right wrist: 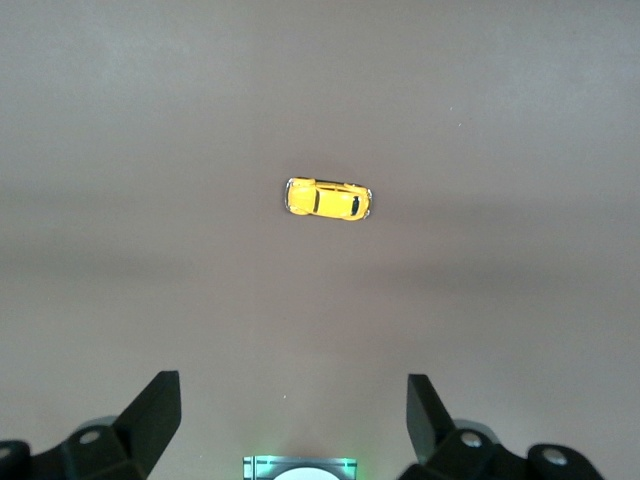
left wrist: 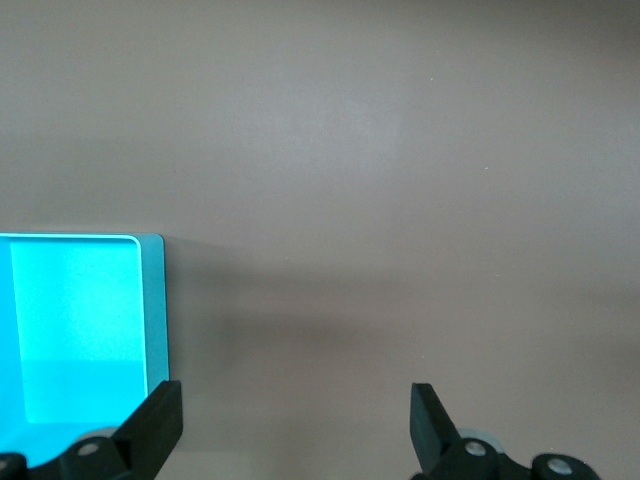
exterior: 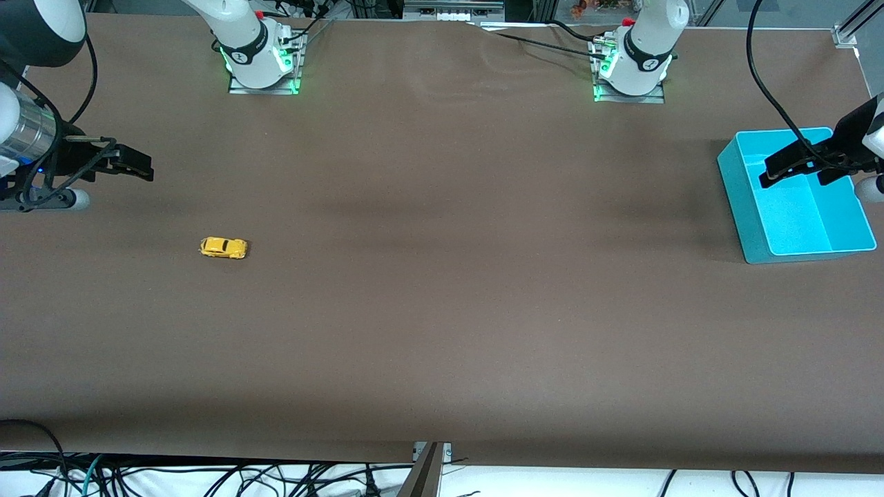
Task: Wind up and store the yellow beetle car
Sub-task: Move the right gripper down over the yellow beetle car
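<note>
The yellow beetle car (exterior: 224,248) stands on its wheels on the brown table toward the right arm's end; in the right wrist view the car (right wrist: 328,199) lies well ahead of the fingers. My right gripper (exterior: 131,166) hangs open and empty in the air over the table's edge at that end, clear of the car. At the left arm's end, my left gripper (exterior: 794,168) hovers open and empty over the turquoise bin (exterior: 742,200). The left wrist view shows a corner of that bin (left wrist: 152,310) beside one black finger (left wrist: 155,425).
The two arm bases (exterior: 262,59) (exterior: 632,65) stand along the table's edge farthest from the front camera. Cables hang at the edge nearest the camera (exterior: 276,476). The brown table surface (exterior: 449,276) stretches bare between the car and the bin.
</note>
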Robot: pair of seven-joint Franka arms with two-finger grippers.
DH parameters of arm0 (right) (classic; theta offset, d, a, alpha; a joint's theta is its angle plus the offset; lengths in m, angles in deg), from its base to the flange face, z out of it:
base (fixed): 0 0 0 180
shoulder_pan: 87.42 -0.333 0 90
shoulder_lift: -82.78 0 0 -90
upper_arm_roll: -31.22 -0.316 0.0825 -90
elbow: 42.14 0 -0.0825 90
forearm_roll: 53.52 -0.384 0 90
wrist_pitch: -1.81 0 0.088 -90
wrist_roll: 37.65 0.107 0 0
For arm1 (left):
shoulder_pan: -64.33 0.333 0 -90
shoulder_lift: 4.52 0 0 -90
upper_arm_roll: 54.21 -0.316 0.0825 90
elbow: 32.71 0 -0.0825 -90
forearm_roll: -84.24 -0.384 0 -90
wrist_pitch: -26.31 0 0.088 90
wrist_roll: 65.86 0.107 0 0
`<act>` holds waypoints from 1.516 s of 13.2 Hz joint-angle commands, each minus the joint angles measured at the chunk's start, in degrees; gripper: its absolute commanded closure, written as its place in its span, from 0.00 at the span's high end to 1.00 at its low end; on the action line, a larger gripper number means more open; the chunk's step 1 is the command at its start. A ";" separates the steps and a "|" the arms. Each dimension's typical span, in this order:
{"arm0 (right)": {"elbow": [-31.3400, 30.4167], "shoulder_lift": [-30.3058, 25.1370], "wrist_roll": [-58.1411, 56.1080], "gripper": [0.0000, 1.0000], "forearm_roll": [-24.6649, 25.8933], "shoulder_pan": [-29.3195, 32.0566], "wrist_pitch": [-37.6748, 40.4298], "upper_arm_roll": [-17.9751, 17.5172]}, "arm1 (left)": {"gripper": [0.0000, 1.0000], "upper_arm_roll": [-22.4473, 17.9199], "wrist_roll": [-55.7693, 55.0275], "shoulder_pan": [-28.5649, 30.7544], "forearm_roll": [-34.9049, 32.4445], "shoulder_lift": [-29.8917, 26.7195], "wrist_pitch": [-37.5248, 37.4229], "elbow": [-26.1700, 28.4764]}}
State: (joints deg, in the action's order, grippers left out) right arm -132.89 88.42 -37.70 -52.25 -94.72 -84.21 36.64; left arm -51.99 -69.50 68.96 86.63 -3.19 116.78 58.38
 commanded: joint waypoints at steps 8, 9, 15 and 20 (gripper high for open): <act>-0.56 6.83 -35.70 1.00 1.10 0.35 -0.36 0.73 | 1.00 0.24 1.35 0.64 1.65 0.87 -1.09 -1.53; -1.35 7.63 -39.20 1.00 1.19 0.53 -1.68 0.82 | 1.00 0.24 1.35 0.64 1.65 0.87 -1.09 -1.53; -12.76 10.27 -57.23 1.00 1.98 0.88 -18.53 1.17 | 1.00 0.24 1.00 0.64 1.91 0.96 -0.56 -1.62; -23.13 11.15 -69.72 1.00 1.90 0.88 -34.88 1.17 | 1.00 0.16 0.56 0.90 3.49 1.05 -0.30 -2.05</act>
State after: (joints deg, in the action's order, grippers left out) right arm -151.53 101.12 -103.73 -51.00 -94.12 -114.24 37.99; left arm -52.02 -69.50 68.97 87.77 -3.05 116.91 58.37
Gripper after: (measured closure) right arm 0.000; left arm 0.000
